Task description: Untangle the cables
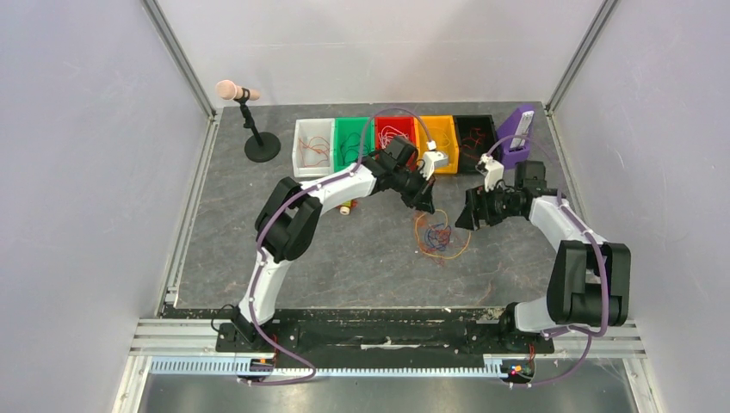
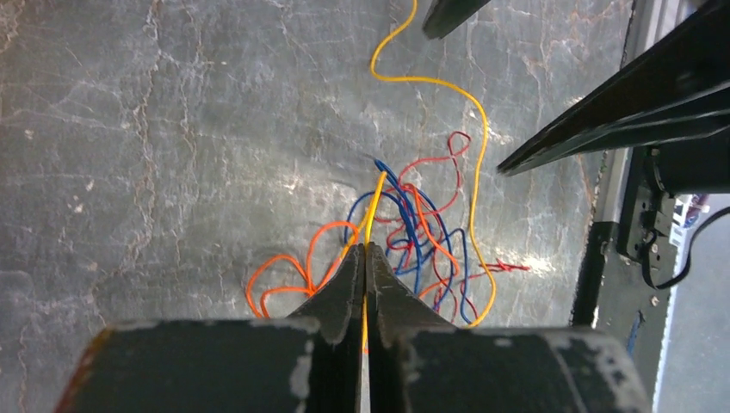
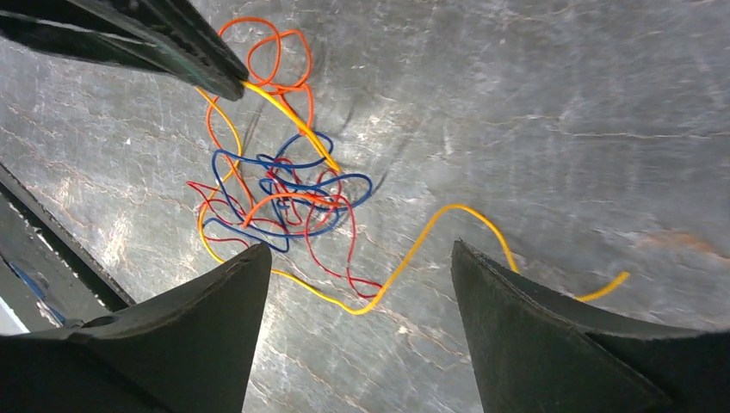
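Top view: the cables (image 1: 441, 232) lie in a loose tangle at centre frame on the tabletop (image 1: 361, 258). The left fingers (image 1: 424, 204) are at its upper edge and the right fingers (image 1: 469, 215) just to its right.

Left wrist view: the left fingers (image 2: 344, 292) are closed, pinching a yellow cable (image 2: 374, 206) at their tips. The tangle spreads just beyond them, to the right.

Right wrist view: the right fingers (image 3: 215, 318) stand wide apart and empty at the bottom. The tangle sits upper left of centre, clear of them. A yellow strand (image 3: 430, 232) crosses the gap between them.

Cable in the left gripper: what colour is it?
Yellow cable, pinched in the shut left gripper; the left wrist view shows it best.
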`<act>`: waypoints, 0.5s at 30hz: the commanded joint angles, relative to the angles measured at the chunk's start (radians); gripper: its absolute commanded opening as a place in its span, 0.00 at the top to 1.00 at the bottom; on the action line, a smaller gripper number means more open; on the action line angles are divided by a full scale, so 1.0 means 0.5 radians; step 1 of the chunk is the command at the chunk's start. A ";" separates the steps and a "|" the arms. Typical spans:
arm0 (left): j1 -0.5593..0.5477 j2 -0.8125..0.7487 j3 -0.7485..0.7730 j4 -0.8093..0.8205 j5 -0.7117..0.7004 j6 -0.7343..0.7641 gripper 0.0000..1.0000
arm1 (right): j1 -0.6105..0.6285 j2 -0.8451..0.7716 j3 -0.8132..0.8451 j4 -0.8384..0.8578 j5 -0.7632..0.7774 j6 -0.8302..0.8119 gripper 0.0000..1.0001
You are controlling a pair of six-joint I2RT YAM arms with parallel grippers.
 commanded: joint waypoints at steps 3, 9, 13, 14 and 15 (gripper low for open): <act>0.009 -0.369 -0.220 0.122 0.067 -0.045 0.98 | 0.183 -0.026 -0.181 0.490 0.101 0.366 0.19; 0.007 -0.480 -0.498 0.362 0.049 -0.375 0.98 | 0.428 0.045 -0.301 0.836 0.322 0.522 0.24; 0.014 -0.515 -0.602 0.440 -0.056 -0.474 0.98 | 0.520 0.097 -0.331 0.913 0.446 0.523 0.25; 0.020 -0.534 -0.626 0.462 -0.068 -0.510 0.98 | 0.541 0.104 -0.347 0.934 0.488 0.523 0.26; 0.031 -0.564 -0.661 0.502 -0.068 -0.548 0.98 | 0.555 0.108 -0.368 0.955 0.527 0.523 0.26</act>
